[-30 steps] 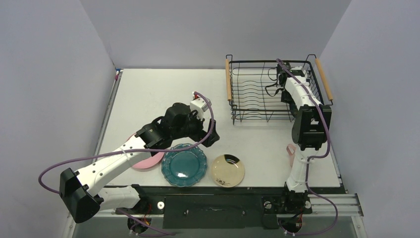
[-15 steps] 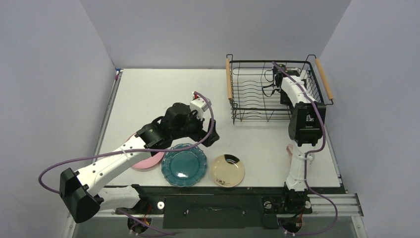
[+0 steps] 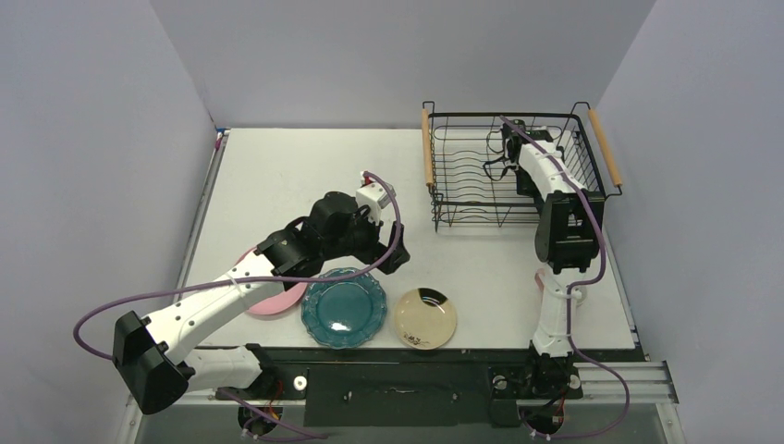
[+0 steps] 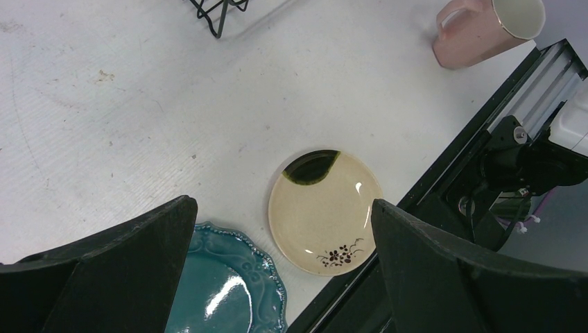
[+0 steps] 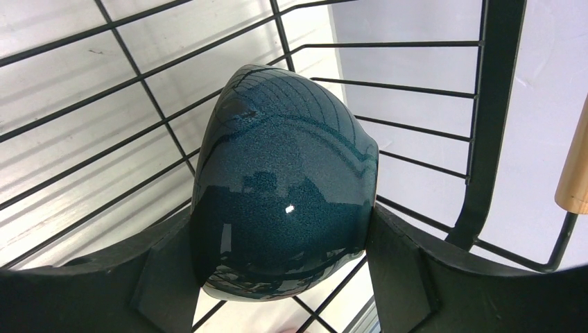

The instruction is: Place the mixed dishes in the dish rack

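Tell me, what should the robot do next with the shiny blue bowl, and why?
Probably lower the dark-teal bowl a little, until it rests on the wires of the dish rack. The right claw grips the bowl between both fingers, inside the rack, with wires showing all around it. I cannot tell whether the bowl touches the bottom wires yet, so a slow, small drop seems safest.

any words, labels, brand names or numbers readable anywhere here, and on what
No readable text in any view.
Any marking on the black link of the right arm: too small to read.
Dark marks on the cream dish: a flower sprig and a dark patch, not writing.
Pink cup and dark-teal bowl: no print showing.
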Tool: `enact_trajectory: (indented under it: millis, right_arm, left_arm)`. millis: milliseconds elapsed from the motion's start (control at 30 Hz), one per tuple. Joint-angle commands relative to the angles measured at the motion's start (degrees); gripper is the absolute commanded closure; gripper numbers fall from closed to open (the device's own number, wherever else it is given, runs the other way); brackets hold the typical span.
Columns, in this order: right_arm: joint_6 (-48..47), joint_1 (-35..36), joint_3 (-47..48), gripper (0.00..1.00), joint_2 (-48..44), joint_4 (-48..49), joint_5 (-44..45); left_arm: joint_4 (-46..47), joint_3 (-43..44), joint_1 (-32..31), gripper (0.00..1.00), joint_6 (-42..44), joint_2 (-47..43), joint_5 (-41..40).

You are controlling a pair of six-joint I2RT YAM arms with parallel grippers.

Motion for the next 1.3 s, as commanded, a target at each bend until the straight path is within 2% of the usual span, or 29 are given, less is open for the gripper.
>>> enact_trajectory:
  millis: [0, 300, 367, 800, 1267]
  right_arm:
    - [0.0, 0.8, 2.2, 0.37, -3.8, 0.6, -3.2]
    - [-0.3, 0.3, 1.7, 0.18, -4.2, 0.2, 1.5]
    - [-0.6, 0.3, 1.8, 0.16, -4.4, 0.3, 1.2]
    - [-3.0, 2.6, 1.1, 0.14, -6.8, 2.0, 2.5]
    - [-4.0, 4.7, -0.2, 0.13, -9.8, 2.0, -1.2]
  left_arm:
    - [1.8, 0.5, 0.1, 0.04, 0.7, -0.1, -0.3]
    - [1.9, 0.2, 0.2, 0.04, 0.7, -0.4, 0.0]
    - [1.9, 0.2, 0.2, 0.04, 0.7, -0.3, 0.1]
    - [1.9, 0.3, 0.3, 0.04, 0.6, -0.4, 0.6]
    - [2.1, 0.2, 0.8, 0.04, 0.4, -0.2, 1.4]
